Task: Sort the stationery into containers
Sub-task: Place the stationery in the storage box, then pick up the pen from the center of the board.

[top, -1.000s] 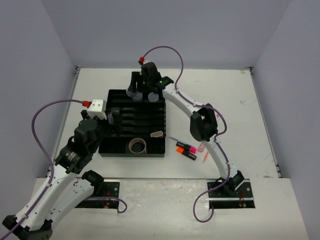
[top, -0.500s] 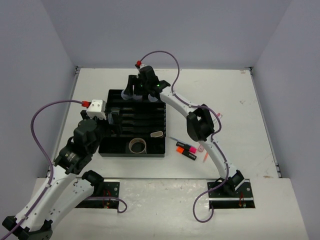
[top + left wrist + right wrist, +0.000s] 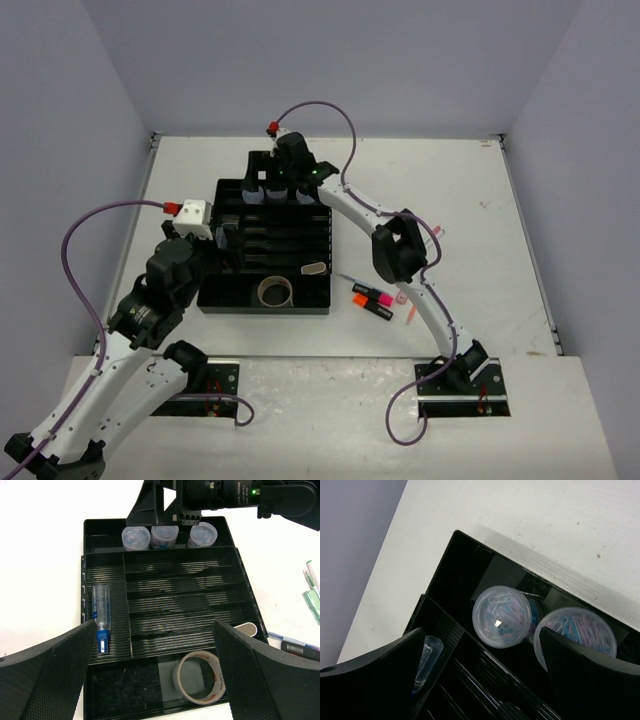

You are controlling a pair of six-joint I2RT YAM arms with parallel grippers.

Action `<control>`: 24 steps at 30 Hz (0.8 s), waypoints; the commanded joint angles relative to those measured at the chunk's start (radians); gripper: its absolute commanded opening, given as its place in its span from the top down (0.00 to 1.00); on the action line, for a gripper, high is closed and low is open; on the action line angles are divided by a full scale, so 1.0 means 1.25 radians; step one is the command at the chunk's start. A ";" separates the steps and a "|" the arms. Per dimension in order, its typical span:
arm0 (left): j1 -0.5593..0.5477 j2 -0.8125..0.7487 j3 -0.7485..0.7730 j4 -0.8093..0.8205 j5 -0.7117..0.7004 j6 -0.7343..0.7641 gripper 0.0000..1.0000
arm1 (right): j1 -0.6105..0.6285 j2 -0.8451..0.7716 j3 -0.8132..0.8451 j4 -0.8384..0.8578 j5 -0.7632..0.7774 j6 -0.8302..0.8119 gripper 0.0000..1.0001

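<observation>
The black organiser tray (image 3: 318,292) lies mid-table. Three clear round tubs stand in its back section (image 3: 136,537), (image 3: 164,536), (image 3: 202,534). The blue-capped tube (image 3: 101,612) lies in the left slot. The grey tape roll (image 3: 199,676) sits in the near section, also in the top view (image 3: 274,291). My right gripper (image 3: 265,188) is open over the back-left tubs. In the right wrist view it (image 3: 480,680) hangs above one tub (image 3: 501,616) without touching it. My left gripper (image 3: 150,680) is open and empty over the tray's near-left part.
Orange and pink highlighters (image 3: 372,298) and thin pens (image 3: 350,280) lie on the table right of the tray. A small pale oval item (image 3: 314,268) sits in the tray's right end. Pens also show at the right edge of the left wrist view (image 3: 312,587).
My right gripper has moved left along the tray's back section and now stands over the leftmost tubs. The left arm has not moved.
</observation>
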 commanded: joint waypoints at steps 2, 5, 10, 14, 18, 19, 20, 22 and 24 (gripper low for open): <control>0.005 0.000 -0.003 0.024 -0.010 0.003 0.00 | 0.014 -0.135 0.002 0.023 -0.007 -0.050 0.01; 0.005 -0.003 -0.002 0.020 -0.024 -0.006 0.00 | 0.006 -0.235 -0.083 0.002 0.043 -0.066 0.01; 0.004 0.011 0.015 0.036 0.062 -0.038 0.00 | -0.094 -0.611 -0.489 0.041 0.118 -0.008 0.01; 0.003 0.053 0.020 0.115 0.191 -0.127 0.00 | -0.202 -0.964 -0.891 0.020 0.198 0.025 0.01; -0.075 0.259 0.040 0.219 0.212 -0.165 0.00 | -0.235 -1.285 -1.122 -0.039 0.392 0.050 0.01; -0.140 0.354 0.059 0.260 0.170 -0.158 0.00 | -0.238 -1.351 -1.194 -0.053 0.408 0.064 0.01; -0.185 0.433 0.086 0.286 0.146 -0.150 0.00 | -0.241 -1.411 -1.242 -0.060 0.413 0.071 0.01; -0.224 0.573 0.213 0.322 0.190 -0.127 0.00 | -0.242 -1.552 -1.298 -0.113 0.428 0.083 0.01; -0.249 0.727 0.325 0.387 0.263 -0.082 0.00 | -0.243 -1.642 -1.312 -0.182 0.466 0.101 0.01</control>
